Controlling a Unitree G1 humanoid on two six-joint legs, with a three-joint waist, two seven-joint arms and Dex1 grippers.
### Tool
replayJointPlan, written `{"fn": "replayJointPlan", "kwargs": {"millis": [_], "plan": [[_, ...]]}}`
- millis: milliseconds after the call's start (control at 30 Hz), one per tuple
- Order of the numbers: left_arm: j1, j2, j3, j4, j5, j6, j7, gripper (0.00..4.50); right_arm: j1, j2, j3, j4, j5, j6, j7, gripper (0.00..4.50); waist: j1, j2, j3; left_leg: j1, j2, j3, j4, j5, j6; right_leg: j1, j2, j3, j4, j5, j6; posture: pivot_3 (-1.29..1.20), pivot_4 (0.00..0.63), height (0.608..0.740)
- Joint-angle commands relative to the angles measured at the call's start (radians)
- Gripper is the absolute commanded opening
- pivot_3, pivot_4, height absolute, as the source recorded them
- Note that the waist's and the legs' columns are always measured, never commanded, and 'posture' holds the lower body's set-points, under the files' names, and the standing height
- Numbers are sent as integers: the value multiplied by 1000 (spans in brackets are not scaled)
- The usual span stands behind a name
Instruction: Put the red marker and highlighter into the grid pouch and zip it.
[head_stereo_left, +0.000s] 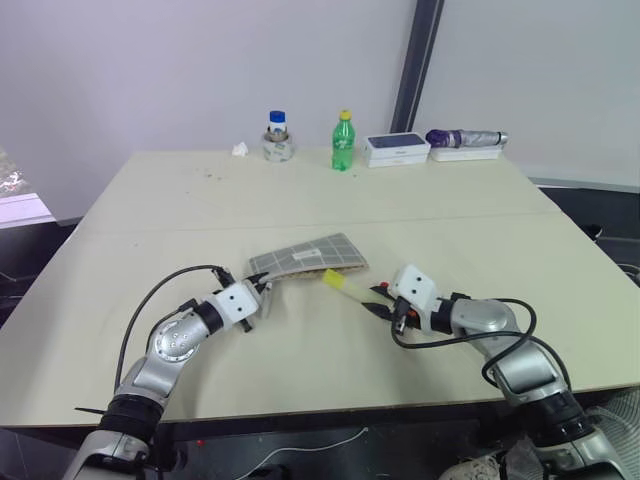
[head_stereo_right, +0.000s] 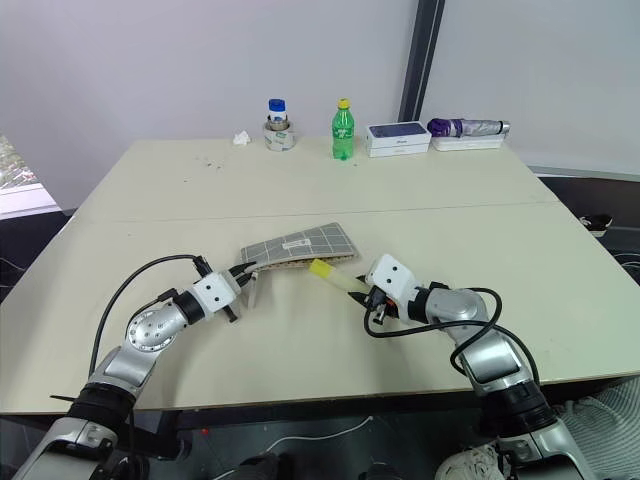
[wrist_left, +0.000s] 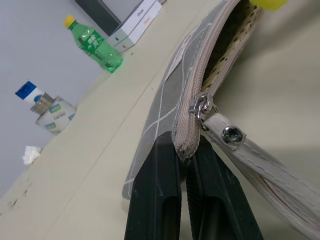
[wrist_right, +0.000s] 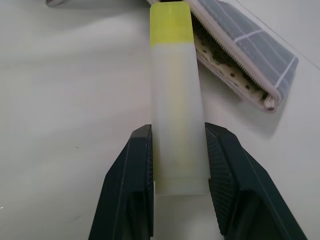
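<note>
Pouch: grid pouch (head_stereo_left: 308, 256) lies near the middle of the worktop (head_stereo_left: 330, 205), its near edge lifted at the left end effector's side; the head views show grey fabric with white grid lines.
Left end effector: left end effector (wrist_left: 186, 150) is clamped tight on the pouch's zipper end; the left wrist view shows both black fingers (wrist_left: 155, 195) pressed together on the fabric corner.
Zipper: left wrist view alone shows the metal slider (wrist_left: 200, 106) sitting close to the pinched end, a riveted pull strap (wrist_left: 255, 160) hanging from it, and the mouth gaping beyond, dotted lining inside.
Right end effector: right end effector (wrist_right: 179, 165) is partly open, its two fingers closed on the highlighter (wrist_right: 176, 100) around the pale barrel's back end.
Highlighter: yellow cap points at the pouch; in the head views the cap (head_stereo_left: 333, 279) sits just beside the pouch's open edge, and the right wrist view shows it next to the zipper teeth, not inside.
Far edge: green bottle (head_stereo_left: 342, 142), white boxes (head_stereo_left: 397, 149), tape roll (head_stereo_left: 277, 148) with a blue-capped bottle in it.
</note>
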Motion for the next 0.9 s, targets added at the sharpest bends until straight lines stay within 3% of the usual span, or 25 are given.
{"fn": "replayJointPlan", "kwargs": {"millis": [33,333,533,900], "plan": [[5,1,10,-48,-24,1,-4,0,-29,-3,-3,-21,-13,6,-13,881,0,0,0,0,0,0,0,0,0,0,0,0,0,0,0,0,150,740],[14,27,-8,-81,-11,-21,-39,0,-94,20,17,-4,-34,44,-33,881,-1,0,0,0,0,0,0,0,0,0,0,0,0,0,0,0,150,740],[-24,110,-58,-141,43,-50,-120,0,-165,5,120,-23,-116,94,-9,881,-2,0,0,0,-1,0,0,0,0,-1,0,0,0,0,0,0,150,740],[-37,134,-22,-164,-72,-31,-198,0,-295,7,268,112,-327,-269,-35,881,-4,0,0,0,-1,0,0,0,0,-1,1,0,0,0,0,0,150,740]]}}
